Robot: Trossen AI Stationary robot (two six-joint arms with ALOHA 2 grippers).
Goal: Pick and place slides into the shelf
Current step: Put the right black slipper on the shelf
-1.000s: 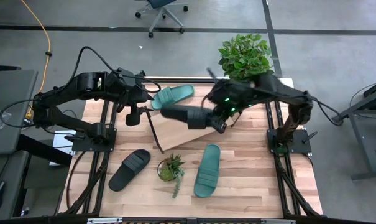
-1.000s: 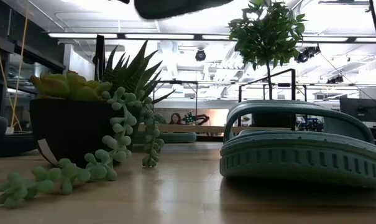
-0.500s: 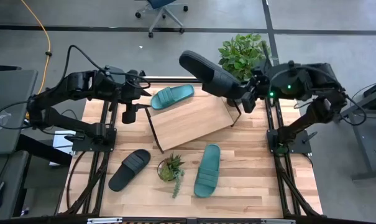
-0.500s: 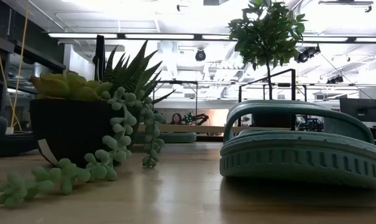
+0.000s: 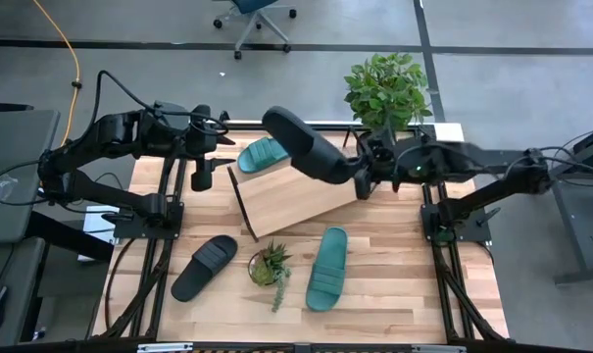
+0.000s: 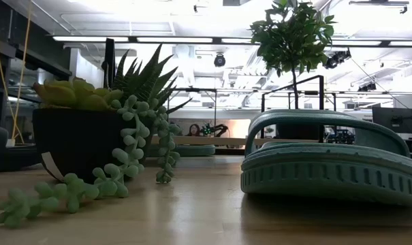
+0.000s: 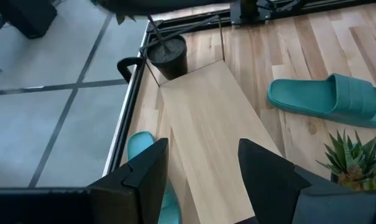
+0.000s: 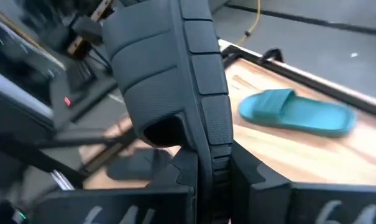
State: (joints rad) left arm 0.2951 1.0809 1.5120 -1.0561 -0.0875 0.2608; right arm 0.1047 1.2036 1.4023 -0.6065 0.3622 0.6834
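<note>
Teal slide (image 5: pixel 264 153) half-hidden behind black slide (image 5: pixel 311 152)

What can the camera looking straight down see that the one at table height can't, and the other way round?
Only the high view shows both arms: the right gripper holding a black slide above the shelf, the left gripper open beside it, plus another black slide on the table. Only the low view shows the room's ceiling lights and far background. Both show the succulent pot, a teal slide near it and the leafy plant.
</note>
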